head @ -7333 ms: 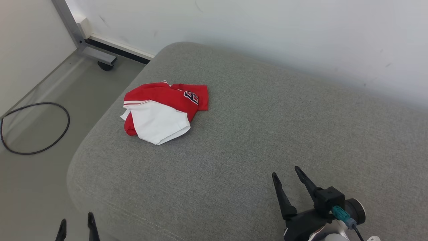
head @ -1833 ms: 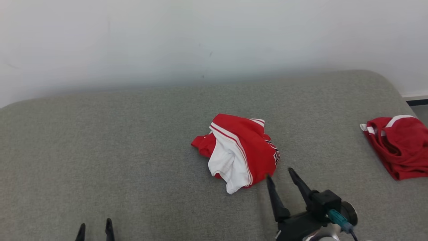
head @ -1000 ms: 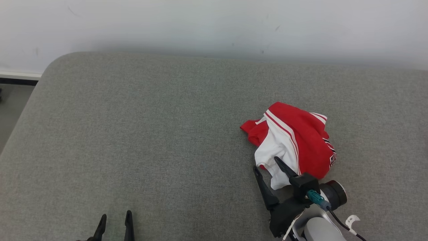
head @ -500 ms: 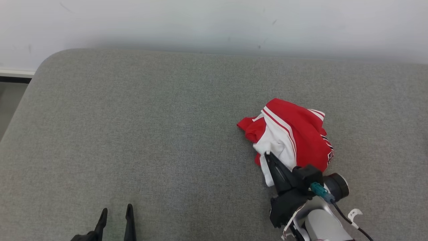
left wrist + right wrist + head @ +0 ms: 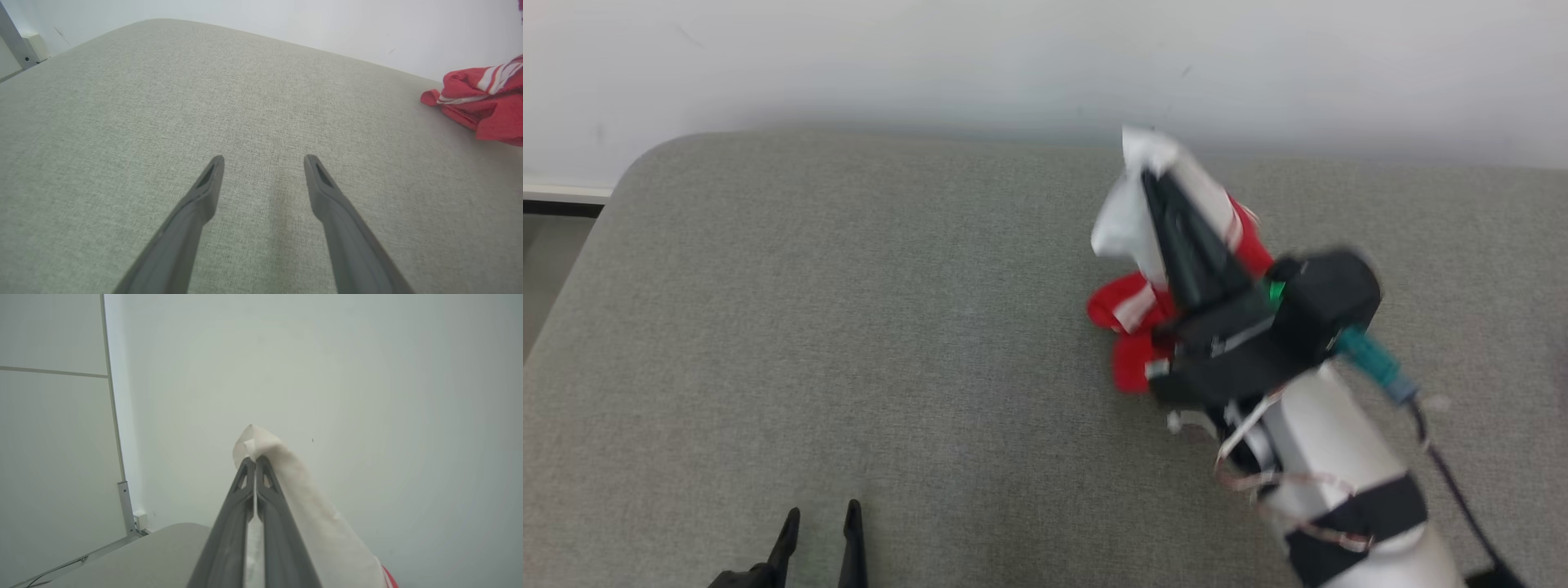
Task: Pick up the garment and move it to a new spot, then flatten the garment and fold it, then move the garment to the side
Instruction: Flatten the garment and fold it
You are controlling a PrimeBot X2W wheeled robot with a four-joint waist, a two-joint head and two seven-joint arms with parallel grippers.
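Note:
The red and white garment (image 5: 1131, 314) hangs from my right gripper (image 5: 1150, 175), which is lifted above the grey cushion and shut on the garment's white part (image 5: 286, 465). The fabric drapes over the closed fingers (image 5: 265, 486) in the right wrist view. The garment's red lower part (image 5: 482, 106) still touches the cushion. My left gripper (image 5: 821, 523) sits low at the front left, open and holding nothing, fingers apart over bare cushion (image 5: 263, 163).
A broad grey cushion (image 5: 849, 327) stretches under both arms, with a pale wall (image 5: 931, 57) behind it. The cushion's left edge rounds off toward the floor (image 5: 547, 245). A metal frame leg (image 5: 124, 506) stands at the left.
My right gripper shut on the garment's white edge and rose sharply, pulling the white part up off the cushion. The left gripper moved sideways and stayed open.

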